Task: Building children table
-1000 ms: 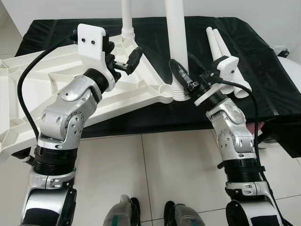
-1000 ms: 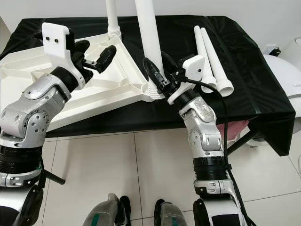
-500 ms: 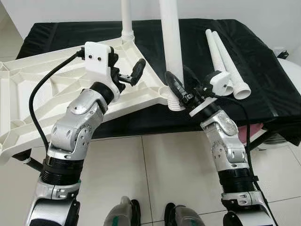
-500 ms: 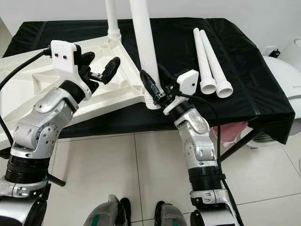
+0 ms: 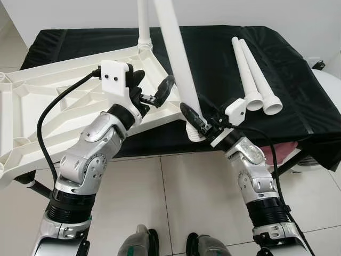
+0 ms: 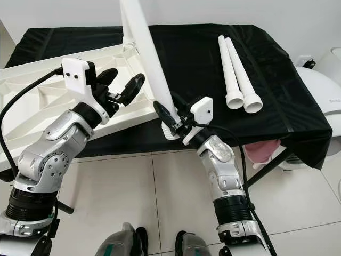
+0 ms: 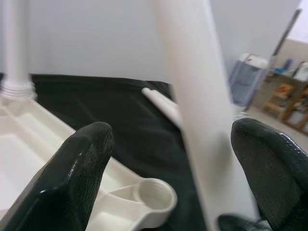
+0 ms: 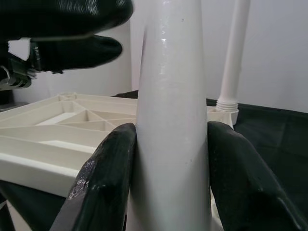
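Note:
The white table top (image 5: 64, 101) lies upside down on the black-covered table, with one white leg (image 5: 144, 26) standing upright in its far corner. My right gripper (image 5: 196, 114) is shut on a second white leg (image 5: 176, 53) near its threaded end (image 5: 193, 133). That leg leans to the left, and its end hangs just off the near corner socket (image 7: 154, 195). My left gripper (image 5: 151, 85) is open above that corner, close beside the leaning leg (image 7: 192, 96). In the right wrist view the leg (image 8: 173, 120) sits between both fingers.
Two loose white legs (image 5: 256, 74) lie side by side on the black cloth (image 5: 298, 112) to the right. A white appliance (image 6: 319, 90) stands past the table's right end. Tiled floor (image 5: 176, 197) lies between me and the table.
The held leg has gone from upright to leaning left, and its threaded end has come toward me, off the corner socket. My left gripper has moved closer to the leg.

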### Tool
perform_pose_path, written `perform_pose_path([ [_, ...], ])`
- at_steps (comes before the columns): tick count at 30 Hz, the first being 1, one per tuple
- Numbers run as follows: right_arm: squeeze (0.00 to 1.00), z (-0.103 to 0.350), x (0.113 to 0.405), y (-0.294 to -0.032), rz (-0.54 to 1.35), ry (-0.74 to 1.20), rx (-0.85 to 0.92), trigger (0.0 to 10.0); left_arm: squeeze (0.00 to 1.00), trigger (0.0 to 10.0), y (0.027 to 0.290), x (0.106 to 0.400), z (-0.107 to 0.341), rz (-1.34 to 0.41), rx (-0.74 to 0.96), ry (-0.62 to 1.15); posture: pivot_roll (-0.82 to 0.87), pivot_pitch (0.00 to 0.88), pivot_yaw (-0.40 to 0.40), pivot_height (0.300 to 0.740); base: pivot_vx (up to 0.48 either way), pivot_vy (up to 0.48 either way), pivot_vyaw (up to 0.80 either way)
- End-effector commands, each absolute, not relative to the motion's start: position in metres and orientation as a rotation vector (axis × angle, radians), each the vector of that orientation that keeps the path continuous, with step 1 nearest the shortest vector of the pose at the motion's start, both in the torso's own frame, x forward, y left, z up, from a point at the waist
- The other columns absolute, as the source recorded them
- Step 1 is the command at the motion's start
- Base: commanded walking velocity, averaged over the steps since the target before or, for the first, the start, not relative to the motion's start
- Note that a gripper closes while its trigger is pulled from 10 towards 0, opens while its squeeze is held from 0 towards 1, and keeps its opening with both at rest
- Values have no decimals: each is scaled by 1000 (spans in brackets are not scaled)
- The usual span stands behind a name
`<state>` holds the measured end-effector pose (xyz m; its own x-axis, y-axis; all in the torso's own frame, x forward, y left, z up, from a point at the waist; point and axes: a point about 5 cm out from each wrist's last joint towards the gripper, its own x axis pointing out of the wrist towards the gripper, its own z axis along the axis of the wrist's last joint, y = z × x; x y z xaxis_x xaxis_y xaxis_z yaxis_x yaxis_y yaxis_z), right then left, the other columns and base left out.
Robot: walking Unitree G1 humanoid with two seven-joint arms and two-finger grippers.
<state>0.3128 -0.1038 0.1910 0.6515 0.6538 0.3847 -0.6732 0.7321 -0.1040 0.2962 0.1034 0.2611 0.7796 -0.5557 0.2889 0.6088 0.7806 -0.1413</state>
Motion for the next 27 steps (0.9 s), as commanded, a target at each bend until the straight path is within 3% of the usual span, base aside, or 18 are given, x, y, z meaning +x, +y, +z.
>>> perform_pose_path([
  [1,0,191,312,-103,767,-431,36,10000,0,10000,91,282,272,-969,-213,-297,-11,85,0,740,0,0,0],
  [27,0,194,304,-95,845,-477,1,10000,0,10000,75,293,271,-1022,-296,-195,-45,83,22,740,0,0,0],
])
